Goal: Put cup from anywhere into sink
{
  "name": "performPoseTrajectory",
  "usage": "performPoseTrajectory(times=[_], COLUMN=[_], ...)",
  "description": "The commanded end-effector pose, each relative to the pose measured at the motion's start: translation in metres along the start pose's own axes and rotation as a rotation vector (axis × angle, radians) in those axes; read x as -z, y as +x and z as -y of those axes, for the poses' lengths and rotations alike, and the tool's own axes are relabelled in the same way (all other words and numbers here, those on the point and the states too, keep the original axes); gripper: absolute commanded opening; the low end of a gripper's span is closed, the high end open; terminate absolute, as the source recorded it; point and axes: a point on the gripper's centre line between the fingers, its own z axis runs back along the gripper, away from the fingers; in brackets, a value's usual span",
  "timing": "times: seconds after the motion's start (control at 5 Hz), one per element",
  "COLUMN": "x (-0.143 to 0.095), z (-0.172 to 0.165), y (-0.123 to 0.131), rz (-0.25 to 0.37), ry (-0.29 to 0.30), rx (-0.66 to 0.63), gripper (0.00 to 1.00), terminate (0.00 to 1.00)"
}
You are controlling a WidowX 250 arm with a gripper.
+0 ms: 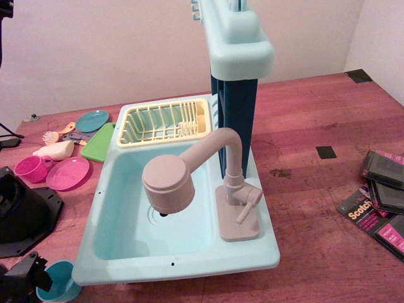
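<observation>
The teal-blue cup [60,282] sits on the table at the bottom left, against the front left corner of the pale aqua sink [189,260]. Its opening faces up and it is partly cut off by the frame's lower edge. My black gripper [28,273] is low at the bottom left, touching or right beside the cup's left rim. I cannot tell how its jaws stand. The sink's basin [126,221] holds nothing but the drain. The beige-pink faucet [183,170] hangs over it.
A yellow dish rack [165,122] sits at the sink's back. A magenta cup [35,168], pink plate [67,173], green board [101,142], teal plate [92,120] and utensils lie left. The black robot base [22,214] is at left. Tape packs [379,202] lie right.
</observation>
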Motion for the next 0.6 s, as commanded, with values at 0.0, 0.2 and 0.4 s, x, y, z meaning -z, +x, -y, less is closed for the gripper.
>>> performPoseTrajectory(times=[0.0,0.2,0.4], x=[0.0,0.005,0.015], z=[0.0,-0.004,-0.006], y=[0.0,0.001,-0.001], rz=[0.0,-0.006,-0.01], ry=[0.0,0.005,0.004], rx=[0.0,0.01,0.019], gripper=[1.0,1.0,1.0], terminate=[0.0,0.0,0.0])
